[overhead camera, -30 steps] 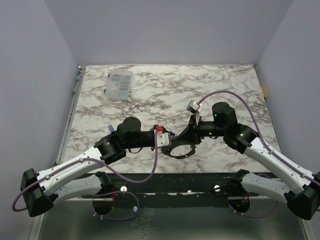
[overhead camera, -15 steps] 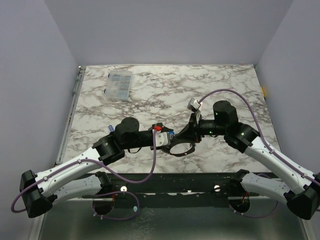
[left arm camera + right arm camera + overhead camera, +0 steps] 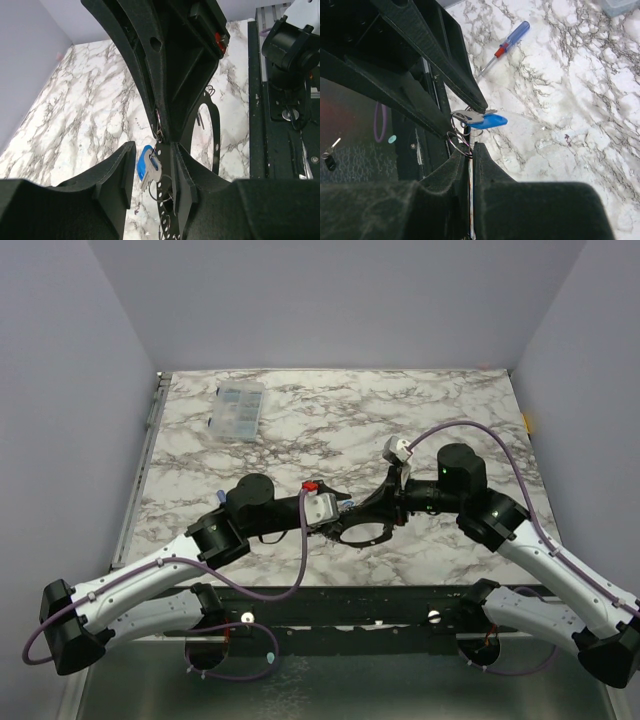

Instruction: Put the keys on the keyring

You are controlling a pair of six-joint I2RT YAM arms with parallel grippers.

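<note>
Top view
Worktop [image 3: 420, 405]: marbled white and grey, with both arms reaching in from the near edge.
Left hand [image 3: 342, 523]: points right at the middle of the near half, its tips against those of the other hand.
Right hand [image 3: 362, 516]: points left and meets the left one tip to tip, well above the worktop.
Clear plastic box [image 3: 238, 408]: at the far left, well apart from both hands.
Task things: too small here to make out between the black fingers.

Left wrist view
Left hand: its two fingers [image 3: 117, 175] stand either side of the blue-headed key [image 3: 146, 166], not yet closed on it.
Key: blue head toward the left finger, metal blade slanting down toward the other one.
Keyring [image 3: 167, 194]: thin metal rings hang just below the key; no pale band can be made out.
Right hand: comes in from above, with its tips closed together right over the key.

Right wrist view
Right hand: fingers [image 3: 485, 165] clenched to a narrow slit, nipping the thin metal ring at their tips.
Left hand: its two black fingers come from the upper left and narrow onto the key.
Key: lies nearly level between them, with the blue head sticking out to the right, held above the worktop.
Screwdriver [image 3: 506, 44]: lies on the worktop beyond, apart from both hands.
</note>
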